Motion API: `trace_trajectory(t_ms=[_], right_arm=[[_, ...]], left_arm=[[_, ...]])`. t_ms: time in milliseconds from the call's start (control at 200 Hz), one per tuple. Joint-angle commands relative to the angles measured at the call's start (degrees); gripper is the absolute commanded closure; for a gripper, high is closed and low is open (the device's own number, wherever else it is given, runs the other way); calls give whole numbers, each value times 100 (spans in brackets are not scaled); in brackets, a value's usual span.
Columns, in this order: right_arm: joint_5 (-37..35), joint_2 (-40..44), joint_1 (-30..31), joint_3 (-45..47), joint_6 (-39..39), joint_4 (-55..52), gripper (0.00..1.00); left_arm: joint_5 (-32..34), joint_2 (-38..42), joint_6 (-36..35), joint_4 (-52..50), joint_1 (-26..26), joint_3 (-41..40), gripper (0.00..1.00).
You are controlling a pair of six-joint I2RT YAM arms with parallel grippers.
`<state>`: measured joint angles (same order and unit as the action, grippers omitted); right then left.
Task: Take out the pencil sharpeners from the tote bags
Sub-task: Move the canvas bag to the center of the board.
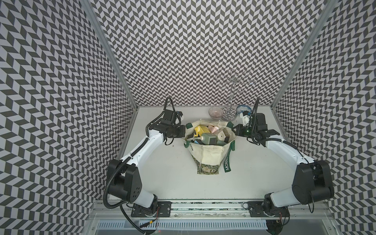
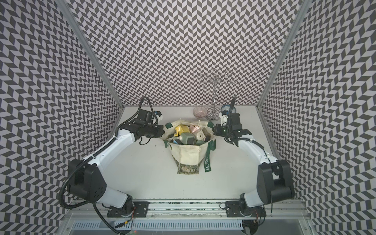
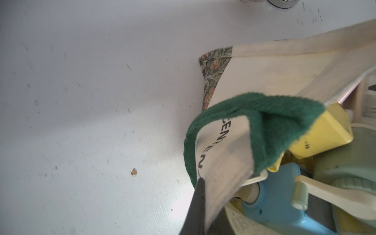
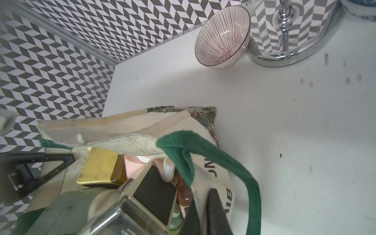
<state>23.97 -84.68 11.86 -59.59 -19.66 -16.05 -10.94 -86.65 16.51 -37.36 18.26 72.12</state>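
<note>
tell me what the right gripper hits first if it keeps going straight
The right gripper is shut on the rim of the tote bag, so that cloth comes first; what lies beyond is unclear.

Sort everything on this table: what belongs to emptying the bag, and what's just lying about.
Job: tote bag; pencil sharpeners inside it; left end effector and right end effector, both pinching its rim.
Lying about: striped bowl; blue-patterned bowl; chrome stand.
</note>
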Motion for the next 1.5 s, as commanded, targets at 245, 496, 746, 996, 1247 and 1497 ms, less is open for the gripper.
trace_trajectory(t_ms=[245,496,746,996,1247,1497], right_arm=[[740,12,1190,27,176,-38,100],[1131,-210,2172,-32,101,384,100],[1373,-408,2585,-223,543,243,100],[287,-278,2576,-566,936,-328,55],[-1007,550,2585,-747,931,-285,42],[-425,1259,2950,-187,2847,1009,37]], left_arm=[[15,749,182,333,-994,-115,100],[-130,956,262,619,-1338,-364,100],[-515,1226,447,1243,-1635,-797,100],[-750,1520,469,1512,-1782,-1186,100],[-881,1519,482,1495,-1791,-1254,100],[-937,1590,494,1486,-1789,-1279,100]])
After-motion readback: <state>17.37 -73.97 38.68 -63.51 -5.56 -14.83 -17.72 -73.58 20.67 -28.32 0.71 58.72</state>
